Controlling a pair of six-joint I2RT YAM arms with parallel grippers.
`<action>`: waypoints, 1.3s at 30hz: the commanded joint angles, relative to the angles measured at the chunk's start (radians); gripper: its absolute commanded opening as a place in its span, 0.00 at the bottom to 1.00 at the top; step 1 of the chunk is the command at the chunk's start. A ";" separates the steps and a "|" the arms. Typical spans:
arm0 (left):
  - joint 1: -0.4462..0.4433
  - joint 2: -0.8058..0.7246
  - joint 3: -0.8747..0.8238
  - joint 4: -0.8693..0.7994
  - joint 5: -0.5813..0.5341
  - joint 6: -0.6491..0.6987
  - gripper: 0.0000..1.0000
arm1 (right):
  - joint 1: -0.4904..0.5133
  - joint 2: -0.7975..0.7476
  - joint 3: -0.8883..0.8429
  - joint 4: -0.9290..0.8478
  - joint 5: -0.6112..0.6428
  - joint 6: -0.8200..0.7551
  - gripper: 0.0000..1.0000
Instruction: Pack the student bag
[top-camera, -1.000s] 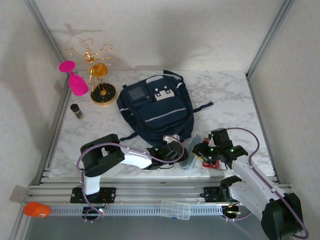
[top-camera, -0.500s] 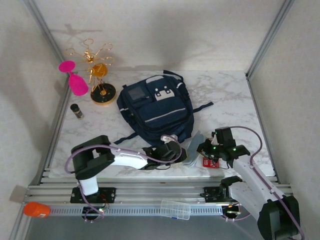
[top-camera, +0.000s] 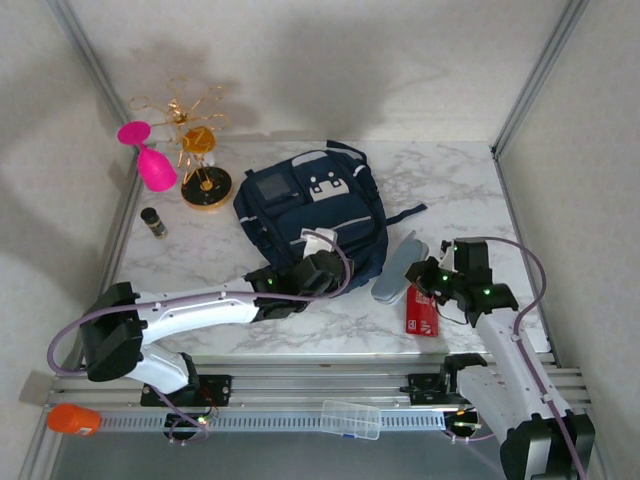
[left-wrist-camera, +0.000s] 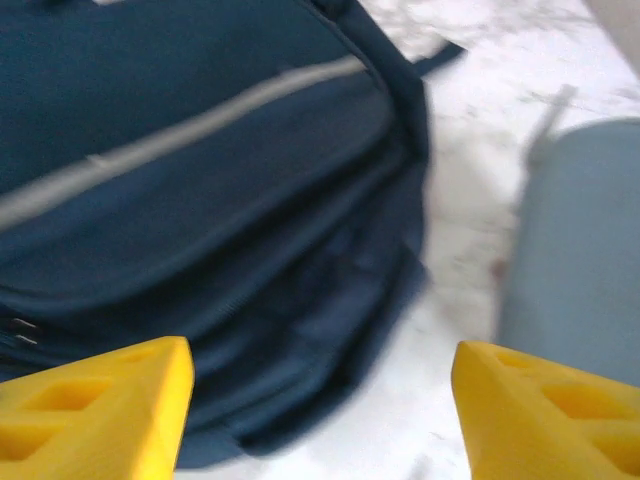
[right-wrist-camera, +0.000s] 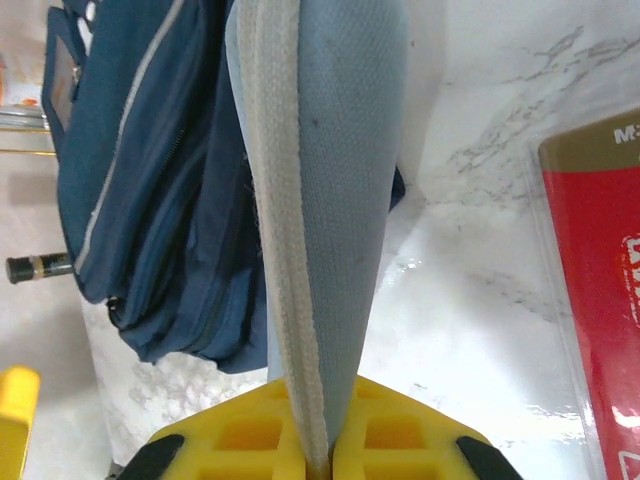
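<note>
1. While the left arm stretches toward it, the student bag (top-camera: 310, 210) lies flat in the middle of the marble table (top-camera: 470, 190), front side up, with its white buckle patch and small grey panel toward the far wall.
2. The left gripper (left-wrist-camera: 318, 405) hangs at the bag's near edge with its yellow fingers (left-wrist-camera: 110, 400) spread wide and nothing between them. Navy fabric with a pale stripe lies ahead of them.
3. The right gripper (right-wrist-camera: 318, 430) is pressed together on a light blue pouch (right-wrist-camera: 335, 170). It pinches the pouch's near end along the cream seam and holds the pouch on edge.
4. From above, the pouch sits just beside the bag's near right corner; I cannot tell whether the two touch.
5. A red packet (top-camera: 421, 312) lies flat on the table, just beside the right gripper.
6. At the far left stand a gold wire rack (top-camera: 200, 150) and a pink object (top-camera: 152, 165), with a small dark bottle (top-camera: 153, 222) nearer the arms.
7. A clear plastic box (top-camera: 350, 418) rests on the front rail between the arm bases.
</note>
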 joint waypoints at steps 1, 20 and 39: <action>0.022 0.042 0.028 -0.042 -0.042 0.287 0.76 | -0.025 0.013 0.049 0.023 -0.042 -0.013 0.03; 0.155 0.355 0.276 -0.122 -0.102 0.632 0.69 | -0.078 0.095 0.041 0.127 -0.112 -0.009 0.02; 0.170 0.437 0.350 -0.211 0.056 0.678 0.65 | -0.081 0.121 0.065 0.152 -0.138 -0.019 0.01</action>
